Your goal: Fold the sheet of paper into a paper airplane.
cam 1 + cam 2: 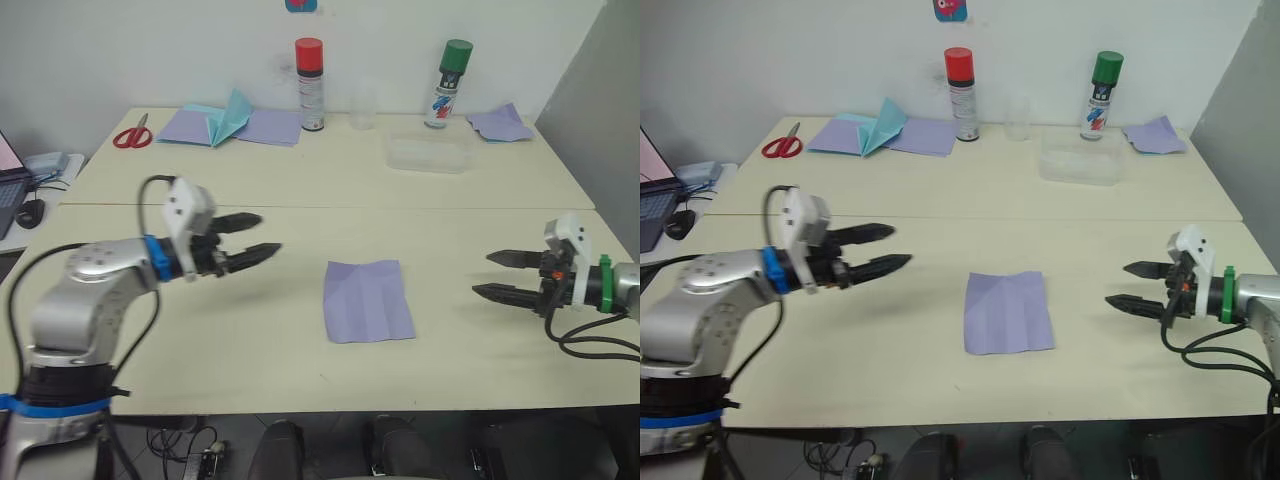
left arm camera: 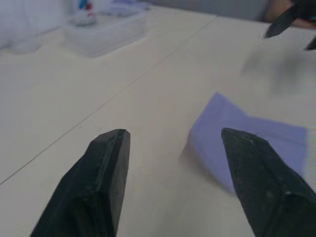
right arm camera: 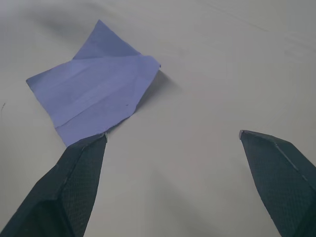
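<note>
Lavender and creased, the sheet of paper [image 1: 368,299] is seen flat on the table [image 1: 300,350] between the left gripper [image 1: 258,238] and right gripper [image 1: 492,275], both spread wide and touching nothing.

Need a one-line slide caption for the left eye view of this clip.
Both open grippers, left and right, hover either side of the creased lavender sheet of paper lying flat on the table.

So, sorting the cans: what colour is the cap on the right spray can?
Green cap, clearest in the right eye view.
</note>
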`<move>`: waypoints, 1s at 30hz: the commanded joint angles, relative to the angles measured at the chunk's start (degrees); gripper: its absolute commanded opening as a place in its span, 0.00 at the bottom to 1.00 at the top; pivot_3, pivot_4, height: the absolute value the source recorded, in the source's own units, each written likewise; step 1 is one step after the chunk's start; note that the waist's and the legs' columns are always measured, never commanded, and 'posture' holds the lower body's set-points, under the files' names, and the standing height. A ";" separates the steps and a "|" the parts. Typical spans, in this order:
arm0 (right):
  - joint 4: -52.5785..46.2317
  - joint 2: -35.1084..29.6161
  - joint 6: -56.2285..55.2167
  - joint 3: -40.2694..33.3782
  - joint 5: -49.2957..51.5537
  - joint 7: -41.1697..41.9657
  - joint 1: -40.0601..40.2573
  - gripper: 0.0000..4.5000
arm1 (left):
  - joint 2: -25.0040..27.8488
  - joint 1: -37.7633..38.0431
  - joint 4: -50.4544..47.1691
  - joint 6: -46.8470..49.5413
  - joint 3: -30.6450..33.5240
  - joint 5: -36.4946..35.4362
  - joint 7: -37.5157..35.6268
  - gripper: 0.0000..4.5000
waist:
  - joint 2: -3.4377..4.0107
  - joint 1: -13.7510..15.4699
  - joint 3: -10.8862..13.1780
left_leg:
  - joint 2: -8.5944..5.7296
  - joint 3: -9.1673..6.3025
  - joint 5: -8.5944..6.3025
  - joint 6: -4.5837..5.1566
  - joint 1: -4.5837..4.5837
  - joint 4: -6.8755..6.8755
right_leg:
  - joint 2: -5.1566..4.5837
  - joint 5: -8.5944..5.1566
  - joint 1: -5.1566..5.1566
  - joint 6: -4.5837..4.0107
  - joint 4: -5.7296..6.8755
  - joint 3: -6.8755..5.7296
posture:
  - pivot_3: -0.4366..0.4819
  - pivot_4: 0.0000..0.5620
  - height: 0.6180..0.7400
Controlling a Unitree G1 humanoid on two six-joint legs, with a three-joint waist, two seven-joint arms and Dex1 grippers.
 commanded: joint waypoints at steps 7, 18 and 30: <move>3.33 4.12 -4.93 4.63 -4.36 -1.15 -5.01 1.00 | -10.79 -2.11 7.94 -11.55 -17.43 13.10 2.93 0.00 | 0.01 -0.14 -0.02 | -0.04 -0.02 0.00 0.00 0.07 0.03 | 0.06 0.02 0.06 0.01 0.01 0.04 | 0.48 0.27 1.00; 4.31 8.13 -8.52 8.38 -8.13 -1.92 -5.78 1.00 | -12.88 -2.18 19.36 -15.13 -24.46 23.95 4.15 0.00 | 0.03 0.00 -0.04 | -0.05 -0.05 0.00 0.01 0.05 0.03 | 0.07 0.02 0.09 0.01 0.00 0.02 | 0.48 0.27 1.00; 17.45 12.12 -20.61 13.31 -16.04 -0.56 -9.62 0.79 | -14.36 -2.03 22.73 -17.79 -25.47 26.96 3.50 0.00 | 0.09 0.00 -0.14 | -0.08 -0.05 0.02 0.02 0.16 0.15 | 0.05 0.07 0.24 0.10 0.02 0.03 | 0.48 0.27 1.00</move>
